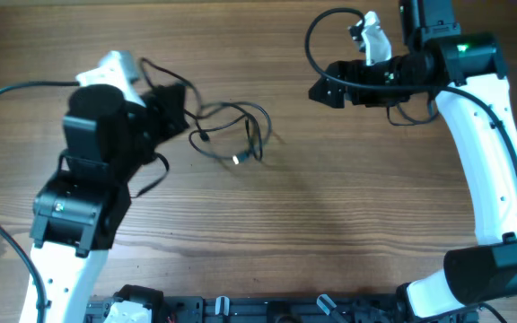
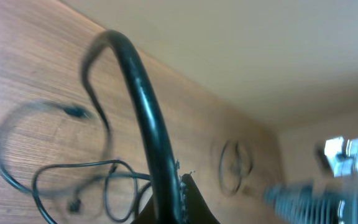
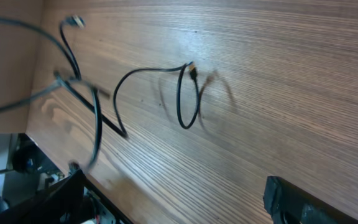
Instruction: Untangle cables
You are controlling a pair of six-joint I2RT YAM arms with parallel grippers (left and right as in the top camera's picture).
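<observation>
Thin black cables [image 1: 232, 135] hang in loose, overlapping loops above the wooden table left of centre, with small plugs at their ends. My left gripper [image 1: 176, 106] sits at their left edge, shut on one cable that leads into the loops. In the left wrist view that cable [image 2: 145, 106] rises from the shut jaws of the left gripper [image 2: 176, 202], and the other loops [image 2: 73, 180] hang blurred above the wood behind. My right gripper [image 1: 323, 91] hovers open at the upper right, well apart from the cables. The right wrist view shows the cables [image 3: 188, 93] far beyond the spread, empty right gripper [image 3: 176, 205].
The left arm's thicker wire [image 1: 7, 90] arcs over the table's left side. Another loops above the right arm [image 1: 317, 36]. Dark equipment [image 1: 240, 309] lines the front edge. Bare wood lies between the cables and the right gripper.
</observation>
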